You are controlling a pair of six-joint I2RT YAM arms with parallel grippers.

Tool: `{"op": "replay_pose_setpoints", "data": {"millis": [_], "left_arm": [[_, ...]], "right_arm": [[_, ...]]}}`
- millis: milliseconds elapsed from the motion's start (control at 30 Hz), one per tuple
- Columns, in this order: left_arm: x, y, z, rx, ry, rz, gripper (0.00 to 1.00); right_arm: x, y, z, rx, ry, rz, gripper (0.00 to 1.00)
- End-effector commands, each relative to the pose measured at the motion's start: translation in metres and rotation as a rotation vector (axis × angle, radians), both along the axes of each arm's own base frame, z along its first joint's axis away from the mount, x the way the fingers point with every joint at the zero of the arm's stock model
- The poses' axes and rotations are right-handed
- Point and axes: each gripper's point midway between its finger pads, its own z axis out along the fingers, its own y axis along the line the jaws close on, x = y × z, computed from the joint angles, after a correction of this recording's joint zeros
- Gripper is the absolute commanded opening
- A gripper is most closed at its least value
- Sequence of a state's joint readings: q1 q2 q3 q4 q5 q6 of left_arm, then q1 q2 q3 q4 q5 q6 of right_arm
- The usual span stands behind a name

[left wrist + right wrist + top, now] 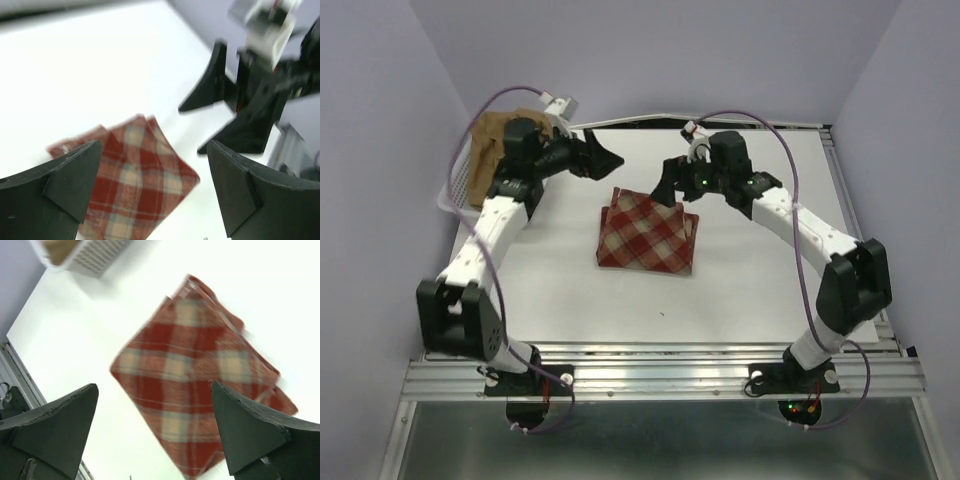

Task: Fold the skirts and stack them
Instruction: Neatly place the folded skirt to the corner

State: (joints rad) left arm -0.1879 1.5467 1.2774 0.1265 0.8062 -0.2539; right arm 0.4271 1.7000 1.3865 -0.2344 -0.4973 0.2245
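White worktop [760,290] carries the folded plaid skirt [648,232]. The left tool [605,158] hangs off its far-left corner and the right tool [672,190] over its far edge, both spread wide and empty. The tan skirt [492,140] lies in a basket [458,190] well to its far left.

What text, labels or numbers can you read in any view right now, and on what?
No text is readable in any view.
Plaid skirt: check pattern only, no tag showing.
Tan skirt and basket: no label visible.
Left gripper and right gripper, both open: plain black, no markings seen; both wrist views are blurred.
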Motion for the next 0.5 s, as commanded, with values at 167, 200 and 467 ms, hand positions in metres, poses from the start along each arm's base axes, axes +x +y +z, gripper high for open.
{"op": "replay_pose_setpoints", "data": {"millis": [167,200,467], "left_arm": [[-0.024,0.118,0.085,0.077,-0.165,0.627,0.99],[-0.028,0.124,0.077,0.092,-0.154,0.658,0.99],[-0.048,0.136,0.063,0.131,-0.156,0.686,0.99]], "right_arm": [[-0.043,0.056,-0.048,-0.345,-0.035,-0.222,1.0],[-0.044,0.068,-0.06,-0.393,-0.04,-0.236,1.0],[-0.022,0.058,-0.147,-0.575,0.047,-0.381,1.0]]}}
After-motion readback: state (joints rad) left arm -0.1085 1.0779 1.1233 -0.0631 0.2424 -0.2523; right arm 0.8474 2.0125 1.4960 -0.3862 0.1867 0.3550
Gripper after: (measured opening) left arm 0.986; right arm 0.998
